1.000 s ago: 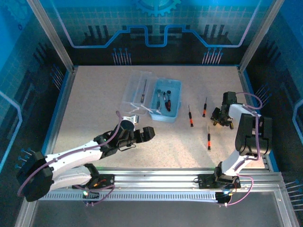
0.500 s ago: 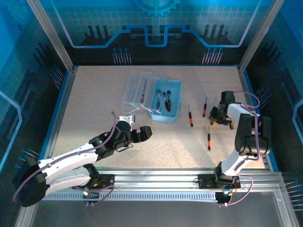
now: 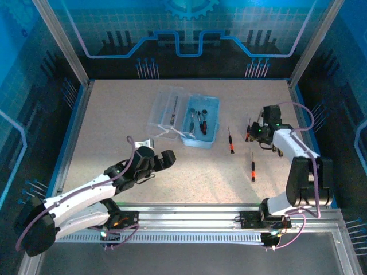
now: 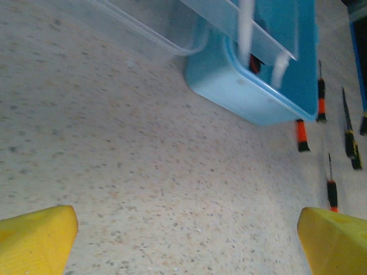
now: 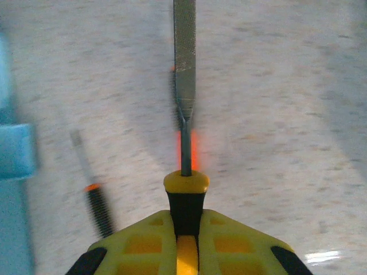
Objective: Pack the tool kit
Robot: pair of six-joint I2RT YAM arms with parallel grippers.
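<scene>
Tool kit [image 4: 241,94] left open for loading, beyond spread, empty left gripper [image 3: 162,161]; clamped file [image 5: 184,57] by handle in right gripper [image 5: 184,220].

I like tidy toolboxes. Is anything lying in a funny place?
Yes. Screwdrivers lie scattered on the table right of the blue box, not inside it. Another tool rests on the open lid instead of in the box.

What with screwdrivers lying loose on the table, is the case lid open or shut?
Open: the clear lid lies flat beside the blue case, whose tools show uncovered.
</scene>
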